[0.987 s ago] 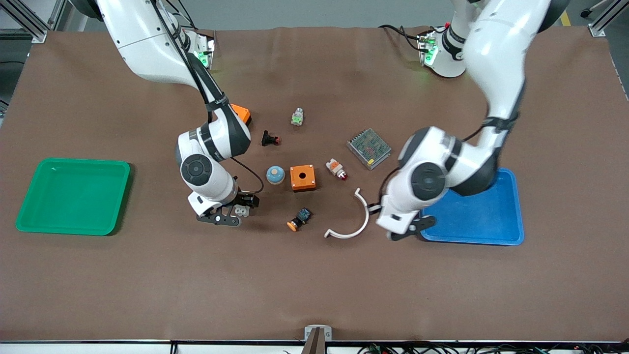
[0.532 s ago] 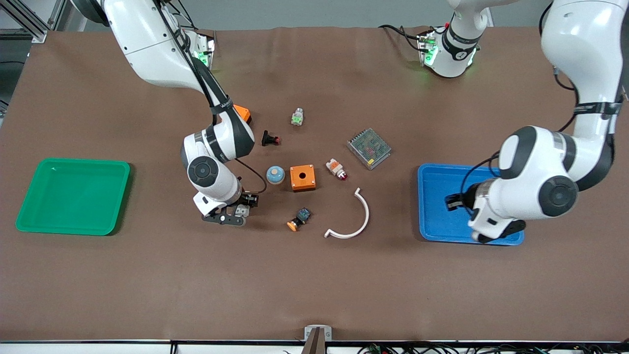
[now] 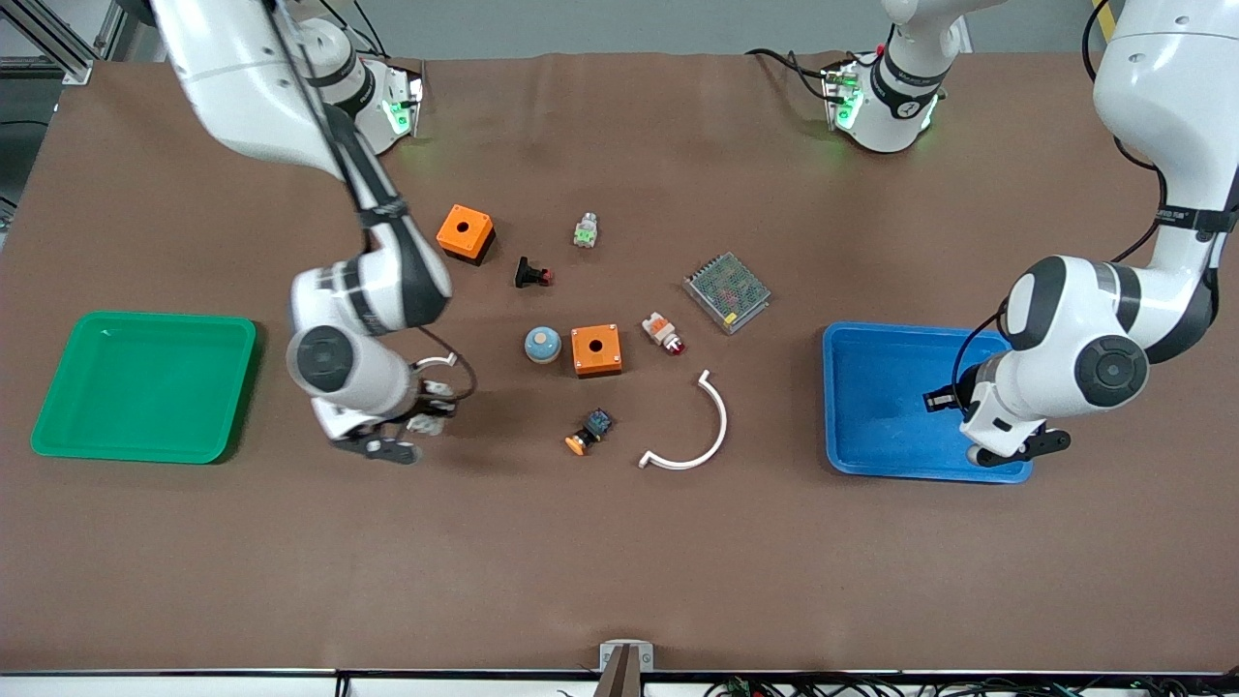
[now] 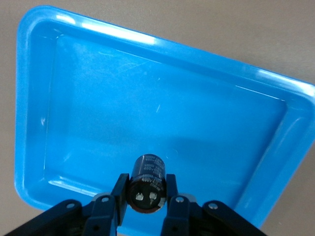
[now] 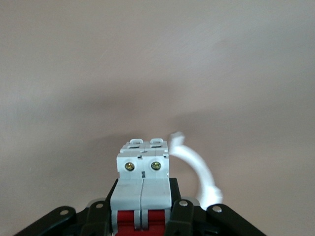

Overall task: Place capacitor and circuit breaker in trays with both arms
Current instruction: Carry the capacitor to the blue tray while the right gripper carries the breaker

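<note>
Both end effectors hold their parts above the bench.
The left end effector (image 4: 146,204), over the blue tray (image 3: 876,455) at the right of the frame, is closed on the capacitor (image 4: 146,183). The right end effector (image 5: 142,216), at centre-left beside the green tray (image 3: 145,455), is closed on the circuit breaker (image 5: 142,184).

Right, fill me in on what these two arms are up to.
The left gripper holds the small black cylindrical capacitor above the blue plastic tray, not yet released. The right gripper clamps the white-grey circuit breaker with red toggles above the brown table, between the green tray and the loose parts.
</note>
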You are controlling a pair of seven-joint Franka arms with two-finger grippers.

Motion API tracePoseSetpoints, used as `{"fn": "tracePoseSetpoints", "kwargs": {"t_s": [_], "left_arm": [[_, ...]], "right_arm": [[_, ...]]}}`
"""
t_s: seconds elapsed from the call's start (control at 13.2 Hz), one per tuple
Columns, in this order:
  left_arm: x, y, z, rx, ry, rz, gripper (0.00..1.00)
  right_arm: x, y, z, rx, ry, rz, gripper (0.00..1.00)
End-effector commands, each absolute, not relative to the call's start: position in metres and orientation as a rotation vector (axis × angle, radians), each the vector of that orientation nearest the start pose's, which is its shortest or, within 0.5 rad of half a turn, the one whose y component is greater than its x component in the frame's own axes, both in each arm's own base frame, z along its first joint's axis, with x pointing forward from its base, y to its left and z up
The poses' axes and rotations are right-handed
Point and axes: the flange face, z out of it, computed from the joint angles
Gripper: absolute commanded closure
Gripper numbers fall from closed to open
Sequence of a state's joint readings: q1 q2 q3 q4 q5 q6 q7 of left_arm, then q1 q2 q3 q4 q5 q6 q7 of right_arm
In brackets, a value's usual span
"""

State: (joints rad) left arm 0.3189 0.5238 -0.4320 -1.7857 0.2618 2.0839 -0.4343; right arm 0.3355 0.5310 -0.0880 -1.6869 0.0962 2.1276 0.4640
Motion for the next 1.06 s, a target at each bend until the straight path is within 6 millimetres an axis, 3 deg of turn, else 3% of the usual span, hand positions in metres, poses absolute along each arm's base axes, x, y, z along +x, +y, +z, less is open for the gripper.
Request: {"fn": "tracePoseSetpoints", "kwargs": {"t_s": [0.0,0.08,0.46,0.76,0.91,0.99], "left_arm": [[0.622,-0.032,0.261,-3.068,-0.286,0.186,0.73],[0.621,-0.029,0.253,-3.072,-0.282,0.166,0.73],[0.623,-0.029,0.233,-3.099,-0.268,0.103,0.72],[0.623,-0.03,0.219,-3.103,-0.247,0.092,0.71],[0.622,-0.03,0.214,-3.102,-0.246,0.105,0.7],[0.622,-0.03,0.213,-3.103,-0.247,0.106,0.62]], "right_arm": [[0.645,0.085,0.339,-3.075,0.394,0.15,1.0],[0.644,0.051,0.345,-3.076,0.36,0.159,1.0],[0.615,-0.161,0.328,-3.068,0.117,0.156,1.0],[0.573,-0.247,0.286,-3.116,0.033,0.057,1.0],[0.564,-0.278,0.256,-3.129,-0.014,0.03,1.0],[0.561,-0.287,0.244,-3.136,-0.016,0.02,1.0]]}}
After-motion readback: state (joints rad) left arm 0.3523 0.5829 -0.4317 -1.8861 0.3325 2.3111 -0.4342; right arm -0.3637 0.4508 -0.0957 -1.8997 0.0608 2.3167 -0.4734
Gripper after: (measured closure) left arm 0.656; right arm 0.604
